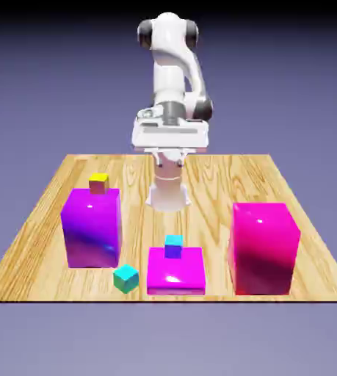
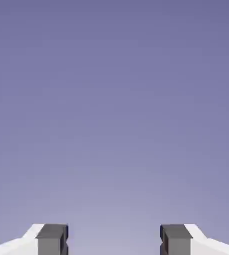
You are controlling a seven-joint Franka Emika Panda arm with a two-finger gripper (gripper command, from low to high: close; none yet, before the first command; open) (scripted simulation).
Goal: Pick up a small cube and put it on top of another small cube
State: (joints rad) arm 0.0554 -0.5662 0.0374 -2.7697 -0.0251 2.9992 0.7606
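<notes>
A counter (image 1: 46,257) carries three big blocks and three small cubes. On the exterior view's left stands a tall block (image 1: 92,228) with a small cube (image 1: 99,183) on its top. In the middle, near the front edge, sits a low block (image 1: 175,270) with another small cube (image 1: 173,246) on it. A third small cube (image 1: 126,278) rests on the counter between those two blocks. A tall block (image 1: 264,247) stands at the right.

— What does your hand camera see?

— My claw (image 2: 114,241), low in the frame. Its two grey fingertips (image 2: 51,238) stand well apart at the bottom edge, left and right of the middle, on white fingers.

— Anything between them?

— Only backdrop (image 2: 114,109), plain blue-violet, filling the rest and paler toward the bottom.
</notes>
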